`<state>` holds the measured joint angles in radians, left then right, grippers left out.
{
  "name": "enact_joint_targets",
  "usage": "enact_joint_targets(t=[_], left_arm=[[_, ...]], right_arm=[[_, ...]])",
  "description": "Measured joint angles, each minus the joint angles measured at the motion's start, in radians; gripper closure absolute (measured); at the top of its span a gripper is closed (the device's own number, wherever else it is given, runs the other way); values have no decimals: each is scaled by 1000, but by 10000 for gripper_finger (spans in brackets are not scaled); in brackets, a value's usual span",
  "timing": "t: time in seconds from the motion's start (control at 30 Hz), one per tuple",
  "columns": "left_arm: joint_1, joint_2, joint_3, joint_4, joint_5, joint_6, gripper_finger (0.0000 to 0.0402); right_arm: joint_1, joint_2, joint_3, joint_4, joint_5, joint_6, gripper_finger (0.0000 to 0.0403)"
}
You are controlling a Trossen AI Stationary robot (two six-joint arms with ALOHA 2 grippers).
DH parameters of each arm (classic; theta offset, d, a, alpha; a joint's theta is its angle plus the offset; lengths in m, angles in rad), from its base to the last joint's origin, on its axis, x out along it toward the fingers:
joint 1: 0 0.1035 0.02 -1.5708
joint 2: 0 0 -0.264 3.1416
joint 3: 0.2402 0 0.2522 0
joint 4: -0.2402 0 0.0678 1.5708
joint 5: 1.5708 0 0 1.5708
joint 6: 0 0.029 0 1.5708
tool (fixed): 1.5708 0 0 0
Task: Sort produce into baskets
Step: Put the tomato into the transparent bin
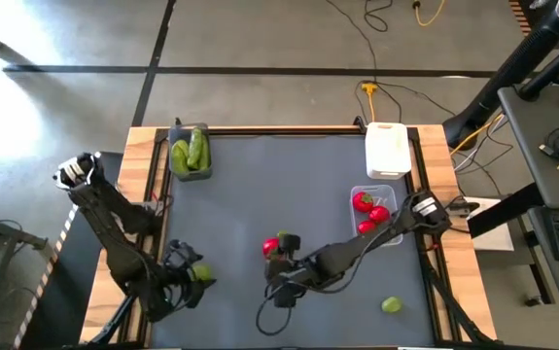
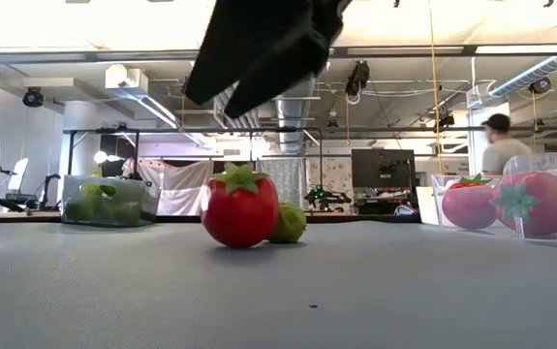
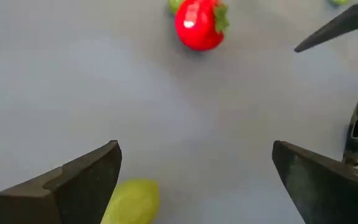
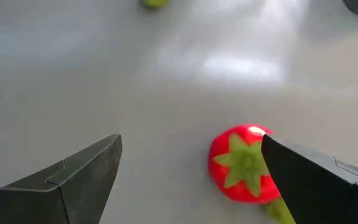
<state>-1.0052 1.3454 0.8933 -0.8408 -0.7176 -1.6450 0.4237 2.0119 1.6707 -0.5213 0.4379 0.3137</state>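
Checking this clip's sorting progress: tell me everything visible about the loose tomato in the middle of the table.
The loose tomato is a round, glossy red toy piece, plastic by the look of it, with a green leafy top. It sits on the dark grey table mat, outside every basket. A small green piece lies right beside it; whether they touch is unclear. The right gripper hovers open just above it, one finger overlapping its edge in the wrist view; nothing grips it.
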Motion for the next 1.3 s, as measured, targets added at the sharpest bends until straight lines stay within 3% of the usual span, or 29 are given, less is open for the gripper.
enact_joint_targets(t=[0.23,0.47,0.67,0.83,1.1,1.3], left_arm=[[-2,17,-84,107,-9,-18,4],[-1,21,-115,96,-9,-16,4],[14,21,-135,64,-47,-14,4],[55,21,-142,47,-52,38,4],[85,15,-142,47,-51,118,4],[84,-22,-162,44,-51,122,4]], right_arm=[[-112,-2,38,-102,-114,-38,24],[-192,0,32,-94,-213,-116,24],[-243,1,28,-97,-232,-117,24],[-260,1,22,-97,-351,-136,24],[-261,2,-31,-86,-385,-129,24],[-272,2,-104,33,-385,-179,24]])
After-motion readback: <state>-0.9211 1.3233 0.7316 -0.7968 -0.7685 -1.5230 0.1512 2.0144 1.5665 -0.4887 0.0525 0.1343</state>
